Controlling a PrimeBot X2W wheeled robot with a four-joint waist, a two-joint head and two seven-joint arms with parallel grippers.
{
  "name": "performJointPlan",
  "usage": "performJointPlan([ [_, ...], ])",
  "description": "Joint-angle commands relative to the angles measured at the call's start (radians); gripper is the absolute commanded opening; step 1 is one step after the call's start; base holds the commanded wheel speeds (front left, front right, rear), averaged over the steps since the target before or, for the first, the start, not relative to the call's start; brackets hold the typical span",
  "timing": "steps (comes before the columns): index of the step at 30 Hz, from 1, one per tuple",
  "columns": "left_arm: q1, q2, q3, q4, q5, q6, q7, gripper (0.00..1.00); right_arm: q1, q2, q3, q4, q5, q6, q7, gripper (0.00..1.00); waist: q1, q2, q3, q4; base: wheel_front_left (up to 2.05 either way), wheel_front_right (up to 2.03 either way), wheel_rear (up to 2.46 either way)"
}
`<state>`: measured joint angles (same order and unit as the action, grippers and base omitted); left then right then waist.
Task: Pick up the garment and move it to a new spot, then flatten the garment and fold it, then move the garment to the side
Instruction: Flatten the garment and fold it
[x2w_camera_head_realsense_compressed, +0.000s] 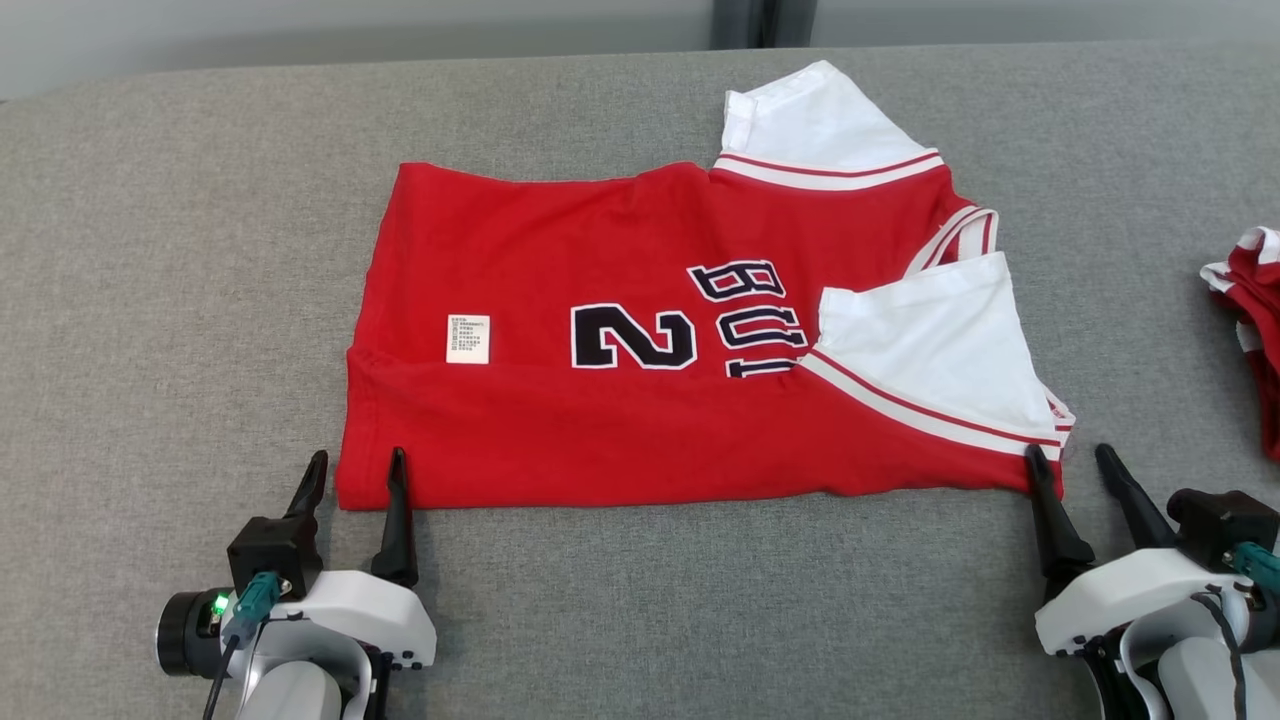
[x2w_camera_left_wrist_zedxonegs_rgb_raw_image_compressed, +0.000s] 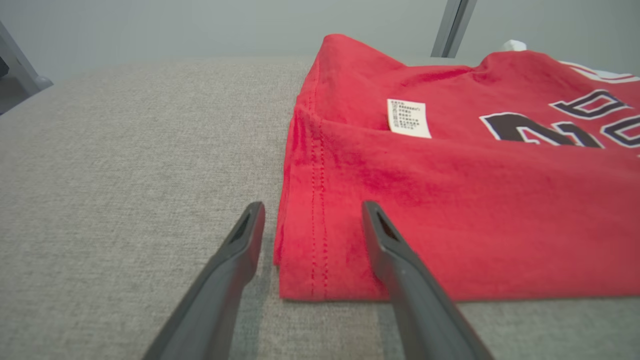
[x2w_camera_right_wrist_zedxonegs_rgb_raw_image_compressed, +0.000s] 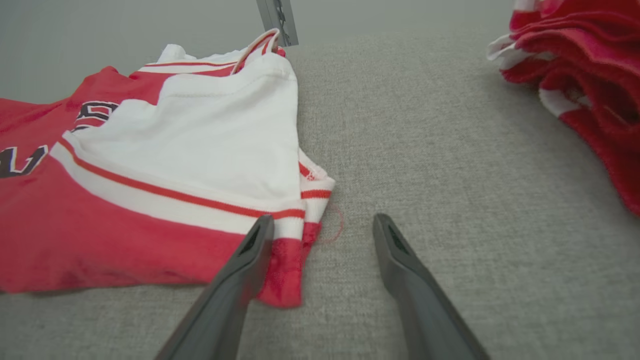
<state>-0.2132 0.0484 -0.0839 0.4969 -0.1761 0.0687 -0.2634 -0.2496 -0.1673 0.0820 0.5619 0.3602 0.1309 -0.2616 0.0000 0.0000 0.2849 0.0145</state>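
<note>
Garment (x2w_camera_head_realsense_compressed: 600, 440), a red jersey with white sleeves, lies folded lengthwise in the middle of the grey surface (x2w_camera_head_realsense_compressed: 150, 300) in the head view, its near strip turned up over the body. The fold and a white sleeve cover part of the black lettering, so just a "2" (x2w_camera_head_realsense_compressed: 632, 337) and some partial letters can be read. A white label (x2w_camera_head_realsense_compressed: 468, 339) shows on the red cloth, its print too small to make out. The left gripper (x2w_camera_head_realsense_compressed: 357, 455) stands at the near left corner and the right gripper (x2w_camera_head_realsense_compressed: 1069, 452) at the near right corner, both with fingers spread and holding nothing. A red-and-white pile (x2w_camera_head_realsense_compressed: 1250, 320) at the right is cut off by the frame edge. In the left wrist view the hemmed corner lies between the parted fingers, and one finger overlaps the cloth; whether it touches cannot be told. In the right wrist view one finger crosses the striped corner, the other stands over bare surface, and the pile is also cropped.
</note>
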Motion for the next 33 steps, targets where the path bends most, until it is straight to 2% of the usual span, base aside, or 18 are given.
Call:
performJointPlan([
  [1, -0.013, 0.005, -0.001, 0.002, -0.002, 0.003, -0.001, 1.0, -0.02, -0.009, 0.012, 0.024, 0.005, 0.0, -0.004, 1.0, 0.0, 0.0, 0.004, 0.004, 0.0, 0.0, 0.0],
  [4, -0.019, 0.005, -0.002, 0.012, -0.004, 0.003, -0.001, 1.0, -0.037, -0.008, 0.045, 0.078, 0.014, 0.0, -0.001, 1.0, 0.0, 0.0, 0.008, 0.01, 0.0, 0.0, 0.0],
  [5, -0.021, 0.005, 0.0, 0.015, -0.006, 0.004, -0.001, 1.0, -0.043, -0.009, 0.058, 0.093, 0.018, 0.0, 0.002, 0.87, 0.0, 0.0, 0.009, 0.011, 0.0, 0.0, 0.0],
  [6, -0.022, 0.005, 0.002, 0.018, -0.008, 0.006, -0.001, 1.0, -0.05, -0.01, 0.071, 0.107, 0.023, 0.0, 0.002, 0.53, 0.0, 0.0, 0.009, 0.013, 0.0, 0.0, 0.0],
  [8, -0.022, 0.005, 0.008, 0.023, -0.008, 0.005, -0.001, 1.0, -0.061, -0.014, 0.088, 0.122, 0.033, 0.0, 0.002, 0.22, 0.0, 0.0, 0.009, 0.014, 0.0, 0.0, 0.0],
  [9, -0.021, 0.005, 0.012, 0.026, -0.01, 0.006, -0.001, 1.0, -0.065, -0.017, 0.094, 0.124, 0.036, 0.0, 0.002, 0.0, 0.0, 0.0, 0.009, 0.014, 0.0, 0.0, 0.0],
  [13, -0.02, 0.004, 0.027, 0.04, -0.018, 0.007, -0.001, 1.0, -0.075, -0.032, 0.103, 0.1, 0.047, -0.001, 0.002, 0.0, 0.0, 0.0, 0.01, 0.009, 0.0, 0.0, 0.0],
  [22, -0.053, 0.002, -0.003, 0.146, -0.059, -0.047, 0.004, 1.0, -0.085, -0.033, 0.089, 0.04, 0.053, -0.001, -0.002, 0.0, 0.0, 0.0, 0.02, -0.008, 0.0, 0.0, 0.0],
  [23, -0.054, 0.0, -0.014, 0.167, -0.066, -0.053, 0.004, 0.78, -0.085, -0.031, 0.087, 0.036, 0.053, -0.001, -0.002, 0.0, 0.0, 0.0, 0.02, -0.009, 0.0, 0.0, 0.0],
  [24, -0.058, -0.002, -0.026, 0.187, -0.075, -0.058, 0.008, 0.3, -0.085, -0.03, 0.086, 0.033, 0.052, 0.0, -0.002, 0.0, 0.0, 0.0, 0.019, -0.009, 0.0, 0.0, 0.0],
  [25, -0.062, -0.003, -0.034, 0.199, -0.084, -0.059, 0.008, 0.0, -0.084, -0.029, 0.084, 0.031, 0.051, 0.0, -0.002, 0.0, 0.0, 0.0, 0.017, -0.009, 0.0, 0.0, 0.0],
  [33, -0.062, 0.003, -0.038, 0.196, -0.093, -0.057, 0.002, 0.0, -0.067, -0.019, 0.062, 0.023, 0.043, 0.0, -0.002, 0.0, 0.0, 0.0, -0.025, -0.005, 0.0, 0.0, 0.0],
])
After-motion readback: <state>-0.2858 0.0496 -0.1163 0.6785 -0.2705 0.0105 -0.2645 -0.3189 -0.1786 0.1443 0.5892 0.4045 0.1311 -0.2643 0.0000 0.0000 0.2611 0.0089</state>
